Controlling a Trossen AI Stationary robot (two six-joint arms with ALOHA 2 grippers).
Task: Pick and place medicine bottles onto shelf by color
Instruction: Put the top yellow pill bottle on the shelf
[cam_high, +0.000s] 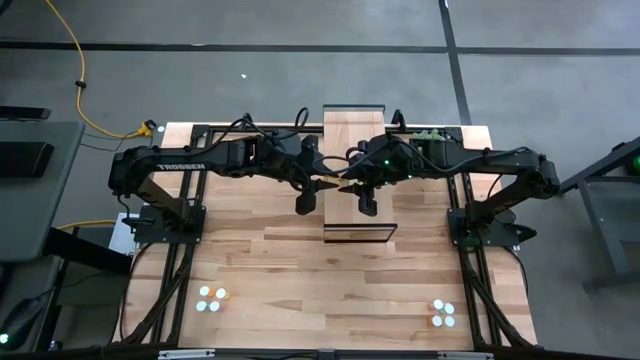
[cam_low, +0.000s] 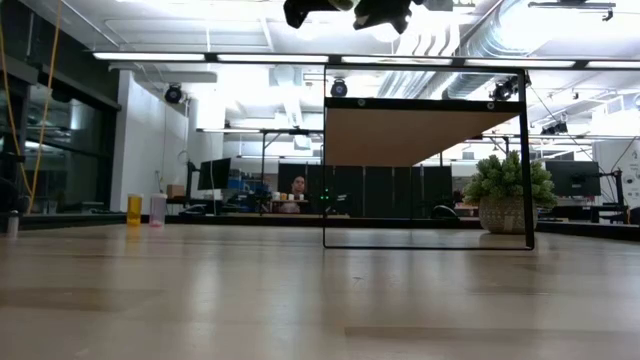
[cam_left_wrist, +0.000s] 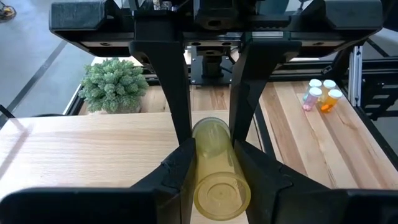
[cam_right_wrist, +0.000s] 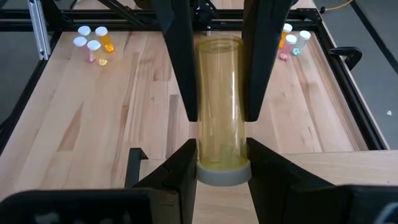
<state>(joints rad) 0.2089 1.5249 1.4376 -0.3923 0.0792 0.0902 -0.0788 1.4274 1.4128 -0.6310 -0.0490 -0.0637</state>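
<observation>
A clear yellow medicine bottle with a white cap hangs over the middle of the shelf, lying left to right. My left gripper and my right gripper meet there tip to tip, each shut on one end of it. In the high view both grippers cover the bottle. The shelf is a pale board with dark frame edges. My left gripper pinches the bottle's uncapped bottom end between its two fingers. The fingers come slanting down from the table's left and lie along the bottle. The bottle is clear of the shelf. My right gripper pinches the bottle's capped end, one finger on each side just above the white cap. Its fingers come slanting down from the table's right, along the bottle. The bottle's far half reaches out between the left gripper's fingers.
Two clusters of small white-capped bottles stand near the table's front corners, at the left and at the right. A small green plant stands beyond the shelf's end. Dark frame rails run along both sides of the table.
</observation>
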